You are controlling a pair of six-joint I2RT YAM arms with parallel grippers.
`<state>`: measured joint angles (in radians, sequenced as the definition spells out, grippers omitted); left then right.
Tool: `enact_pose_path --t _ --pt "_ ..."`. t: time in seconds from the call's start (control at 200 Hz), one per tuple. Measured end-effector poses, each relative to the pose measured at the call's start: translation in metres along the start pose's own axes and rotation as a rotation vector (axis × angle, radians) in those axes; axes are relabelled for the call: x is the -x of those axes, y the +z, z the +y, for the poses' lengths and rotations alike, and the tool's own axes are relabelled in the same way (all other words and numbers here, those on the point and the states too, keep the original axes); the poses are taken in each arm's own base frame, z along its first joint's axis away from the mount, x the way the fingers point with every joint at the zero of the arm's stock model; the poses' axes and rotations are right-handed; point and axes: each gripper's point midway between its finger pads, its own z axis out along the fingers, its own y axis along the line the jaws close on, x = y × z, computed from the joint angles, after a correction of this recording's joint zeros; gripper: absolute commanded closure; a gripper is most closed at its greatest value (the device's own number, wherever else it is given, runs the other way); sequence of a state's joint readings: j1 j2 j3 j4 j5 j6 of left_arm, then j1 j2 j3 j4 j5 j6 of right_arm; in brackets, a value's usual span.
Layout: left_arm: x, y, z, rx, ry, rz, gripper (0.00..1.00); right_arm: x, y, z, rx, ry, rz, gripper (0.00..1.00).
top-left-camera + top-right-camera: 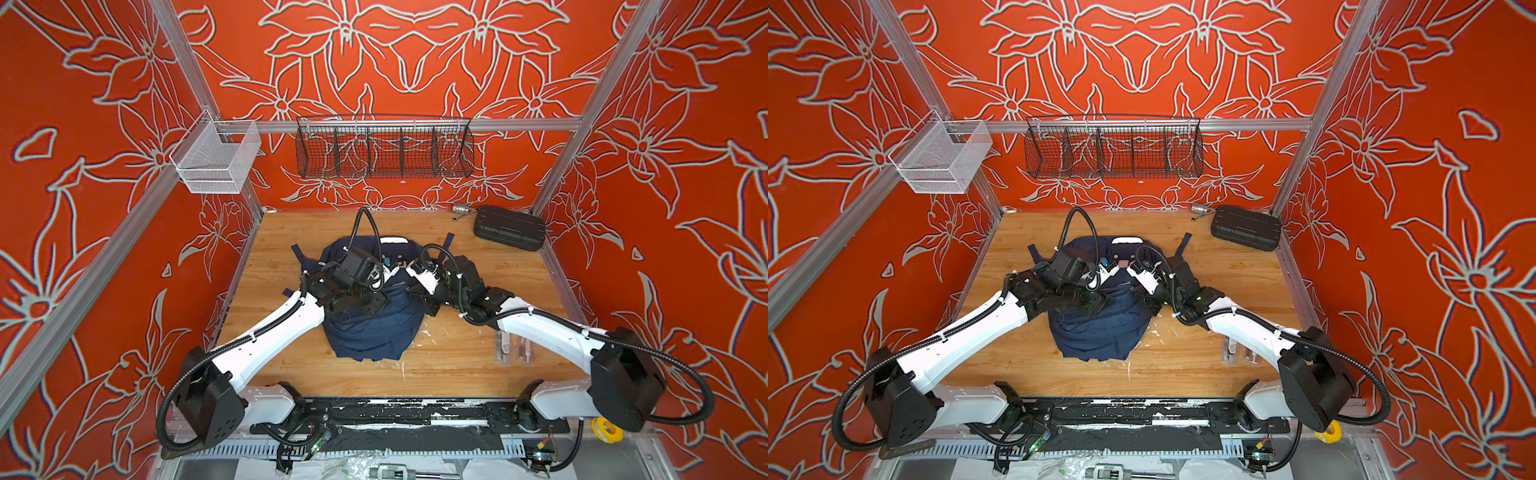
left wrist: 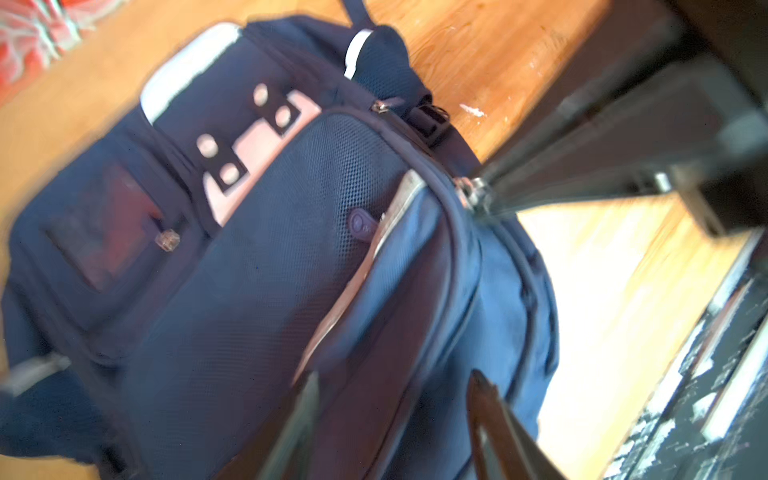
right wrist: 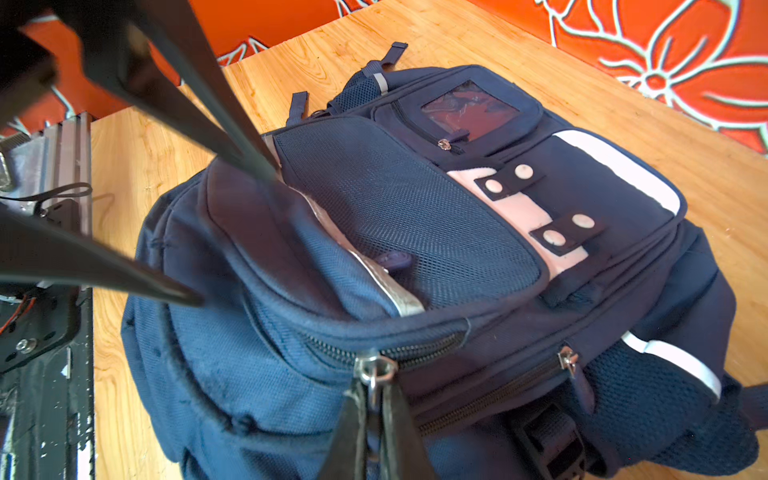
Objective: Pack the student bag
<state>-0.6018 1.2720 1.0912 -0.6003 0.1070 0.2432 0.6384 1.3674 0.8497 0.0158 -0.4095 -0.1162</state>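
Observation:
The student bag (image 1: 374, 332) (image 1: 1100, 332) is a navy backpack lying flat in the middle of the wooden table, with its mesh front pocket (image 3: 395, 216) facing up. My left gripper (image 2: 395, 382) (image 3: 237, 237) is open, its two dark fingers spread over the bag's top panel beside the pocket seam, with only bag fabric under them. My right gripper (image 3: 374, 386) is shut on the metal zipper pull (image 3: 376, 370) (image 2: 469, 191) of the main zip at the bag's side. The zip teeth (image 3: 415, 349) past the pull look closed. Both arms meet over the bag in both top views.
A black ribbed hard case (image 1: 509, 228) lies at the back right, with a small metal tool (image 1: 461, 210) beside it. Two clear-wrapped items (image 1: 513, 345) lie on the table under the right arm. A black wire basket (image 1: 384, 151) and a white mesh basket (image 1: 216, 160) hang on the rails.

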Motion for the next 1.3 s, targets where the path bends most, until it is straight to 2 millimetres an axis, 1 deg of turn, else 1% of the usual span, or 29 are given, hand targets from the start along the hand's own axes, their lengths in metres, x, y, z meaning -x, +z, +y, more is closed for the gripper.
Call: enact_pose_path --t 0.08,0.165,0.31,0.455,0.58,0.671,0.731,0.771,0.791,0.821,0.841,0.886,0.971,1.151,1.206,1.301 --pt "-0.011 -0.008 0.003 0.009 0.065 -0.013 0.34 -0.001 -0.002 -0.005 0.003 0.005 -0.001 1.00" --pt "-0.027 -0.013 0.016 0.039 0.123 -0.006 0.34 -0.003 -0.004 -0.012 0.010 0.013 -0.001 1.00" --pt "-0.046 -0.010 0.039 0.078 0.181 0.041 0.34 -0.007 -0.004 -0.015 0.031 0.012 0.009 1.00" --pt "-0.059 0.004 0.040 0.055 0.255 0.095 0.34 -0.006 -0.002 -0.014 0.051 0.007 0.021 1.00" --pt "-0.073 0.015 0.039 0.039 0.280 0.132 0.34 -0.005 -0.001 -0.014 0.063 0.011 0.030 1.00" --pt "-0.075 0.018 0.040 0.038 0.288 0.135 0.34 -0.005 -0.001 -0.014 0.070 0.017 0.042 1.00" --pt "-0.074 0.019 0.041 0.043 0.288 0.129 0.39 -0.003 -0.001 -0.015 0.075 0.021 0.046 1.00" --pt "-0.075 0.020 0.042 0.046 0.288 0.129 0.46 -0.003 -0.001 -0.015 0.078 0.023 0.049 1.00" --pt "-0.075 0.021 0.042 0.047 0.291 0.131 0.54 -0.003 -0.001 -0.014 0.080 0.025 0.051 1.00" --pt "-0.076 0.022 0.043 0.048 0.295 0.136 0.74 -0.002 -0.001 -0.014 0.084 0.025 0.052 1.00" --pt "-0.076 0.024 0.043 0.047 0.287 0.140 0.84 -0.002 0.000 -0.014 0.086 0.027 0.053 1.00" --pt "-0.079 0.027 0.043 0.040 0.287 0.153 1.00 -0.002 0.000 -0.014 0.087 0.029 0.056 1.00" --pt "-0.082 0.032 0.042 0.018 0.272 0.183 1.00 0.000 0.000 -0.014 0.087 0.037 0.065 1.00" --pt "-0.066 0.029 0.048 0.009 0.184 0.211 1.00 0.005 0.000 -0.014 0.035 0.048 0.105 1.00" --pt "-0.066 0.029 0.050 0.016 0.157 0.226 1.00 0.007 0.003 -0.009 0.014 0.033 0.119 1.00" --pt "-0.069 0.026 0.054 0.028 0.112 0.256 1.00 0.006 0.008 0.008 0.003 0.026 0.142 1.00"
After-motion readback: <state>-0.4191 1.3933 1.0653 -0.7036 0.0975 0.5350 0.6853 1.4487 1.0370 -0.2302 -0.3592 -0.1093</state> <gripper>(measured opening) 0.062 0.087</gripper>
